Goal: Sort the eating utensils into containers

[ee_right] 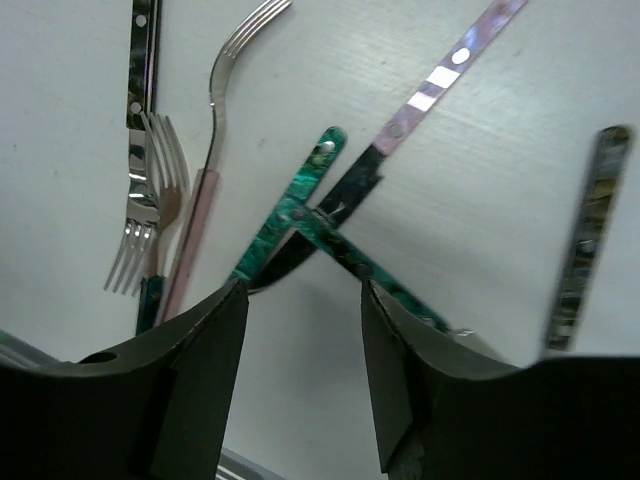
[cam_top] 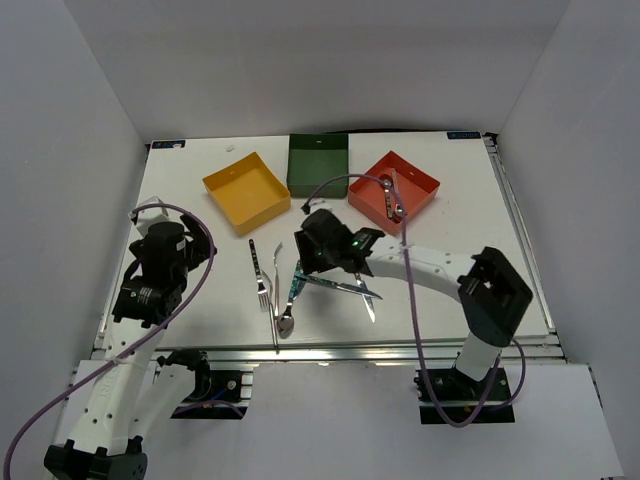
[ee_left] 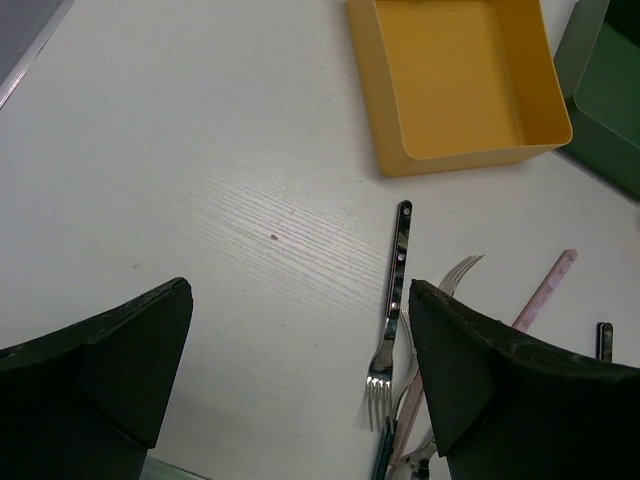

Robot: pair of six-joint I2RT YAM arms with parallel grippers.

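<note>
Several utensils lie in a loose heap near the table's front. A dark-handled fork [cam_top: 260, 272] [ee_left: 397, 290] is at the heap's left and a pink-handled fork [ee_right: 200, 215] lies beside it. One of two teal-handled pieces [ee_right: 300, 215] [cam_top: 297, 283] crosses over a pink-handled knife [ee_right: 445, 75]. My right gripper [ee_right: 300, 300] [cam_top: 305, 262] hovers open just over the teal pieces, with nothing between its fingers. Left of the heap, my left gripper [ee_left: 300, 330] [cam_top: 172, 240] is wide open over bare table. The yellow tray [cam_top: 246, 192] and the dark green tray [cam_top: 318, 165] look empty. The red-orange tray [cam_top: 415, 185] holds some utensils [cam_top: 392, 195].
A dark-handled utensil [ee_right: 585, 240] lies apart on the heap's right, and a spoon [cam_top: 287, 320] lies near the front edge. White walls enclose the table on three sides. A purple cable [cam_top: 412, 300] loops along the right arm.
</note>
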